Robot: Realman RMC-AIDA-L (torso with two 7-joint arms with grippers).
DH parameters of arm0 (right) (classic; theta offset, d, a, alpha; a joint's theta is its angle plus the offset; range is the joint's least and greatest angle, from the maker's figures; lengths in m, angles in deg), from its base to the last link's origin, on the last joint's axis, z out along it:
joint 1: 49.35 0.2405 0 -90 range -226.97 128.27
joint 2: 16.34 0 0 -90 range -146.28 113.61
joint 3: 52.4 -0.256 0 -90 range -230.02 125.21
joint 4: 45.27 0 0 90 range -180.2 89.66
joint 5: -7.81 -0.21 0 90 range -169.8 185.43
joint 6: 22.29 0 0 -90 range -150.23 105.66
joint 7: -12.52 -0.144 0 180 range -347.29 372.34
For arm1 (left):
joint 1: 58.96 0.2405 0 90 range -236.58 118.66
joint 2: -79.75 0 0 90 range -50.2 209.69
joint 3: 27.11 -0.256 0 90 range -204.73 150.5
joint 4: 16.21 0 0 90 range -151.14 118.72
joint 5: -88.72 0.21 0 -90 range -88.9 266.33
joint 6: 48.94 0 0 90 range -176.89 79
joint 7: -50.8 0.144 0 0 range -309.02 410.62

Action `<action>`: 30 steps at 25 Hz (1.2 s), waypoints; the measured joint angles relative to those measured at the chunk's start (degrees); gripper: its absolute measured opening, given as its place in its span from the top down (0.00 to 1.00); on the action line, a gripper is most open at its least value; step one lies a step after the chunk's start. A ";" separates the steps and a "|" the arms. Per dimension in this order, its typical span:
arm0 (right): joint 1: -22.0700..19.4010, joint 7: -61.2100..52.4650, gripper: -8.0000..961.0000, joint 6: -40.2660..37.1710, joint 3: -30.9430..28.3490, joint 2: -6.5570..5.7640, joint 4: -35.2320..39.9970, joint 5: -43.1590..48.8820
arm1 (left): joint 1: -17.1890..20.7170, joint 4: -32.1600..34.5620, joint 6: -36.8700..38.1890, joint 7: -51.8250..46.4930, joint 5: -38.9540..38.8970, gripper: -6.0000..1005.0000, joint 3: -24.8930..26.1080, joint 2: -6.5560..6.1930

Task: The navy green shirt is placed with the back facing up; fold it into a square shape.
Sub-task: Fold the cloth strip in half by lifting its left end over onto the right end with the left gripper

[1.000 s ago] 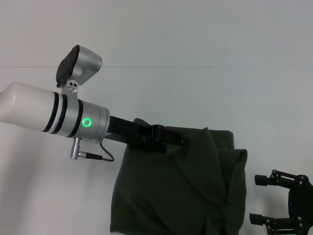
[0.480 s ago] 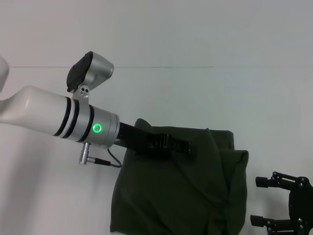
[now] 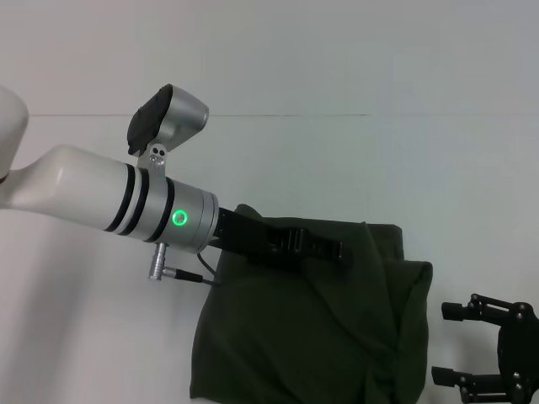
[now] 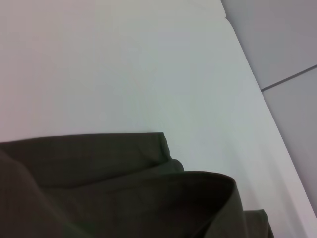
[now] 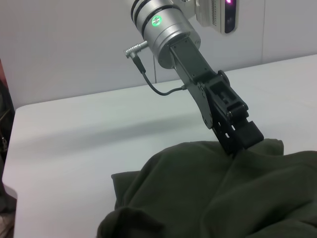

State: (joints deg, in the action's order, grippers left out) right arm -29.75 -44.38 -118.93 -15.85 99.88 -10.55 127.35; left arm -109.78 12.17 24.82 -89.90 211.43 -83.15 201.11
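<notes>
The navy green shirt point(image 3: 295, 337) lies bunched in thick folds on the white table point(image 3: 93, 337), plain side up. My left gripper point(image 3: 337, 251) reaches in from the left and presses its tip into the shirt's far edge. In the right wrist view this left gripper point(image 5: 240, 144) has its tip against the shirt fabric, its fingers open and holding nothing. The left wrist view shows only folded shirt point(image 4: 124, 198) edges and table. My right gripper point(image 3: 448, 343) sits open near the shirt's right side, touching nothing.
A grey cable point(image 3: 189, 271) loops from the left wrist just above the shirt's left corner. The table's far edge point(image 3: 337, 115) meets a pale wall. Bare white tabletop spreads to the left of and beyond the shirt.
My left arm has moved rightward across the shirt's far edge, and the cloth's folds and right side have shifted slightly right with it. The right gripper has stayed put.
</notes>
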 joint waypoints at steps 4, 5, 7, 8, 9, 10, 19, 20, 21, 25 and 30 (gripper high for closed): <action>0.00 -0.05 0.04 0.15 0.00 0.02 0.00 -0.01 | -0.01 0.01 0.82 -0.13 -0.43 0.13 0.25 0.05; 0.00 -0.07 0.04 0.15 0.00 0.03 0.00 -0.01 | -0.04 0.01 1.05 -0.13 -0.58 0.14 0.26 0.07; 0.00 -0.10 0.04 0.15 0.00 0.04 0.00 -0.01 | -0.05 0.00 1.09 -0.09 -0.79 0.15 0.26 0.16; 0.00 -0.10 0.04 0.15 0.00 0.05 0.00 -0.01 | -0.08 0.00 0.95 -0.08 -0.80 0.15 0.26 0.18; 0.00 -0.11 0.04 0.15 0.00 0.05 0.00 -0.01 | -0.09 0.01 0.72 -0.06 -0.81 0.16 0.26 0.19; 0.00 -0.11 0.04 0.15 0.00 0.05 0.00 -0.01 | -0.09 0.02 0.48 -0.02 -0.81 0.16 0.26 0.19; 0.00 -0.22 0.04 0.17 -0.26 -0.12 -0.18 -0.01 | 0.58 0.59 -0.64 0.99 -2.70 0.21 0.47 0.28; 0.00 -0.22 0.04 0.19 -0.35 -0.12 -0.18 -0.01 | 0.59 0.49 -0.55 1.02 -2.83 0.22 0.47 0.28; 0.00 -0.23 0.04 0.21 -0.43 -0.12 -0.19 -0.01 | 0.58 0.44 -0.44 1.02 -2.85 0.22 0.47 0.28; 0.00 -0.23 0.04 0.24 -0.77 -0.08 -0.19 -0.01 | 0.56 0.34 -0.03 0.84 -2.86 0.24 0.21 0.28; 0.04 -0.37 0.04 0.41 -0.79 -0.02 -0.10 -0.01 | 0.69 0.20 1.16 0.58 -2.73 0.28 -0.03 0.28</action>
State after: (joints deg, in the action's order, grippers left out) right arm -29.71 -44.75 -118.52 -16.64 99.86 -10.65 127.34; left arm -109.09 12.37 25.97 -89.33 208.70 -83.18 201.38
